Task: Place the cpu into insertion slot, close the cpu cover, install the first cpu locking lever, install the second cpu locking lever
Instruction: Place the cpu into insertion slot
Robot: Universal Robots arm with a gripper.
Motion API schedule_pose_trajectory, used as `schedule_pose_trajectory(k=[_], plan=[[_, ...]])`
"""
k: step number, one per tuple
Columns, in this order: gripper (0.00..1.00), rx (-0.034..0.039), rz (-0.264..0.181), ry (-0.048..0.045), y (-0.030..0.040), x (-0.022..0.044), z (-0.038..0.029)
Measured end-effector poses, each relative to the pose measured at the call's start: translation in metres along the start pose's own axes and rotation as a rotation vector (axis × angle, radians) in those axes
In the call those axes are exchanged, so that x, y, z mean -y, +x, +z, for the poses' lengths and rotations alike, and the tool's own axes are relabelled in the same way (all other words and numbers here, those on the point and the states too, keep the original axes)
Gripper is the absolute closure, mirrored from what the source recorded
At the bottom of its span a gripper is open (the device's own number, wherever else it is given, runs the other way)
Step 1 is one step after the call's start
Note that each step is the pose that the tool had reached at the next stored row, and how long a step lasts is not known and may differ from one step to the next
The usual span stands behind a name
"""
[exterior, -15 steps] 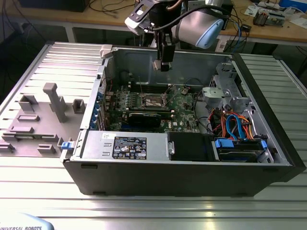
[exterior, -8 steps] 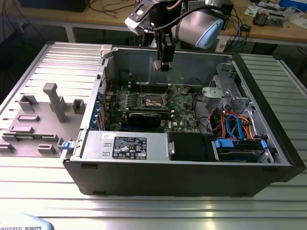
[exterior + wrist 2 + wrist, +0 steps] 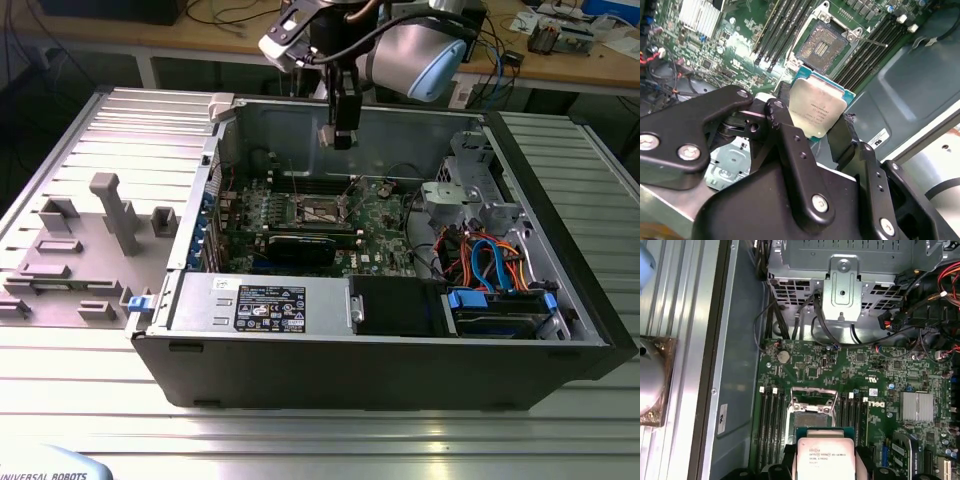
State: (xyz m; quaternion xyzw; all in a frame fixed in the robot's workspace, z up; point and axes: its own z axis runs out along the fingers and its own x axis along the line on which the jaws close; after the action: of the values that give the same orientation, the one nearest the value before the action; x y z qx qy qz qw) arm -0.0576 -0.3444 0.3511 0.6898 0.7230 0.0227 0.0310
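My gripper (image 3: 338,138) hangs inside the open computer case, well above the green motherboard (image 3: 385,235). It is shut on the cpu (image 3: 817,107), a flat square chip with a silvery top and green edge, held between the two black fingers (image 3: 782,122). The cpu (image 3: 825,457) sits apart from the insertion slot (image 3: 812,415), close beside it in both wrist views. The insertion slot (image 3: 822,42) lies open with its dark brownish centre exposed. A silvery frame, the cpu cover (image 3: 812,394), stands at the slot's edge. A thin locking lever (image 3: 871,40) juts out beside the slot.
Long black memory slots (image 3: 771,425) flank the insertion slot on both sides. A heatsink (image 3: 916,406), a drive cage (image 3: 842,285) and red and blue cables (image 3: 485,265) crowd the case. The case walls (image 3: 540,190) enclose the board. Grey fixtures (image 3: 115,210) stand at the exterior view's left.
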Motion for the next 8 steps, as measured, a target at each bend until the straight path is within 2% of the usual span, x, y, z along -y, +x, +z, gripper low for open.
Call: schedule_pose_trajectory(k=[8], plan=[[0.46,0.0097,0.127,0.0018,0.0000,0.0001,0.0017]])
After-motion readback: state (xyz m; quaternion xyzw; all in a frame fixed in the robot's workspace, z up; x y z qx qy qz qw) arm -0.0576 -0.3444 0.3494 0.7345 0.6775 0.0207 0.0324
